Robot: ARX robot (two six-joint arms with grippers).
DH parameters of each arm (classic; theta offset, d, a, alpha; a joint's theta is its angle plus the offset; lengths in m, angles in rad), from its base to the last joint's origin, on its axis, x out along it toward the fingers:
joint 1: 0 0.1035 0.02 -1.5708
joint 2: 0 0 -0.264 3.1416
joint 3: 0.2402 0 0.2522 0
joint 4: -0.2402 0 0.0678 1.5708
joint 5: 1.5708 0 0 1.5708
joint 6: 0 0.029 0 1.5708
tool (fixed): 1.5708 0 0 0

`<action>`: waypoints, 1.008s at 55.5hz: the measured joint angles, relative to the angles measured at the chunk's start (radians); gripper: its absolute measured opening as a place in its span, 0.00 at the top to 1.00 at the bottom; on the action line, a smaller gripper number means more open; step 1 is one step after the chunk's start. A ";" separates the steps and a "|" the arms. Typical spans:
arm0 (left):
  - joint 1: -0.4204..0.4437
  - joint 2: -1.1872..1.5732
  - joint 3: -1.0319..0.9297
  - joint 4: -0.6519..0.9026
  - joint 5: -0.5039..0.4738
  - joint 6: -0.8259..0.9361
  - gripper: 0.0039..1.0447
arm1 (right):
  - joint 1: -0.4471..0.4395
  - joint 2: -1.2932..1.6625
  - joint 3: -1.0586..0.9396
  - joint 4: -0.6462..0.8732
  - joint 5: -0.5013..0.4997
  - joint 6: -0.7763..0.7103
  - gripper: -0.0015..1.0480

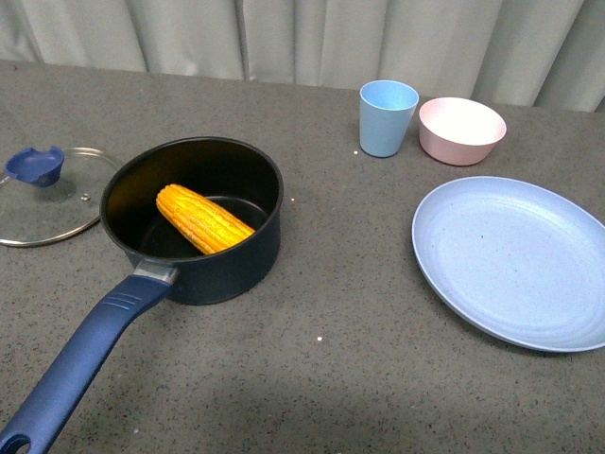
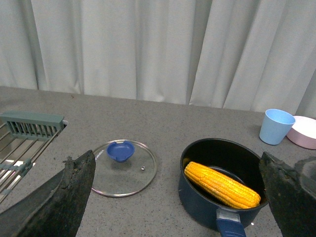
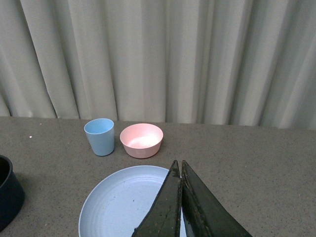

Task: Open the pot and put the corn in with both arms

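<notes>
The dark navy pot (image 1: 232, 270) stands uncovered on the grey table, its blue handle (image 1: 80, 364) pointing toward the near left. The yellow corn (image 1: 203, 218) lies inside it, also seen as the corn (image 2: 221, 184) in the pot (image 2: 197, 202) from the left wrist. The glass lid (image 1: 57, 203) with its blue knob (image 1: 36, 165) lies flat to the pot's left; lid (image 2: 123, 173). Neither arm shows in the front view. My left gripper (image 2: 180, 197) is open and empty, held back above the lid and pot. My right gripper (image 3: 178, 170) is shut with nothing in it, above the plate.
A light blue cup (image 1: 388, 117) and a pink bowl (image 1: 461, 130) stand at the back right. A large pale blue plate (image 1: 515, 260) lies at the right. A metal rack (image 2: 24, 143) shows at one edge of the left wrist view. White curtains hang behind the table.
</notes>
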 joint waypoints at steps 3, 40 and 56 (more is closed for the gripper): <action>0.000 0.000 0.000 0.000 0.000 0.000 0.06 | 0.000 -0.052 0.001 -0.067 0.000 0.000 0.99; 0.000 0.000 0.000 -0.001 0.000 0.000 0.06 | 0.000 -0.172 0.001 -0.178 -0.002 -0.003 0.30; 0.000 0.000 0.000 -0.001 0.000 0.000 0.06 | 0.000 -0.172 0.001 -0.178 -0.002 -0.002 0.09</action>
